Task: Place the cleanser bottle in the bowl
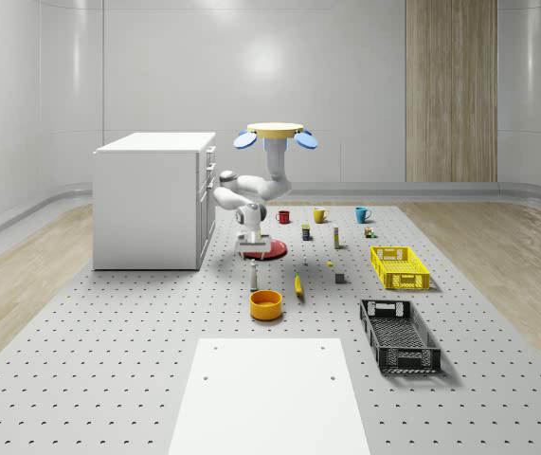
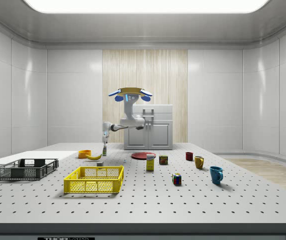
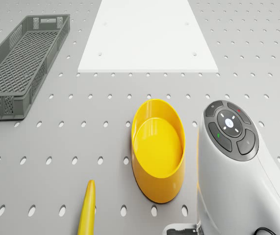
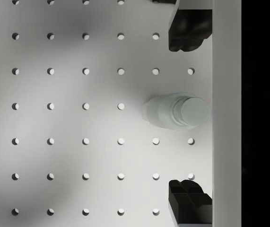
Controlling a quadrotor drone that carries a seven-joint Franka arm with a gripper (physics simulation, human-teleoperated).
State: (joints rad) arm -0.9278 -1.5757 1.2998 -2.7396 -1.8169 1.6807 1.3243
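The cleanser bottle (image 1: 253, 276) (image 2: 104, 149) stands upright on the perforated table, a little behind the yellow-orange bowl (image 1: 265, 304) (image 2: 84, 153) (image 3: 158, 149). The drone (image 1: 275, 134) (image 2: 129, 92) hovers over the table beside the white cabinet, its arm reaching down. My gripper (image 1: 252, 257) (image 2: 104, 139) hangs straight above the bottle, open. In the wrist view the bottle's cap (image 4: 192, 110) sits between the two dark fingertips (image 4: 186, 31), with a gap on each side. The bowl has nothing in it.
A red plate (image 1: 268, 249) lies just behind the bottle, and a banana (image 1: 298, 285) (image 3: 87, 210) beside the bowl. A black crate (image 1: 399, 334) (image 3: 19, 63), a yellow crate (image 1: 399, 266), mugs and small boxes stand at the whole-scene view's right. A white board (image 1: 270, 393) lies in front.
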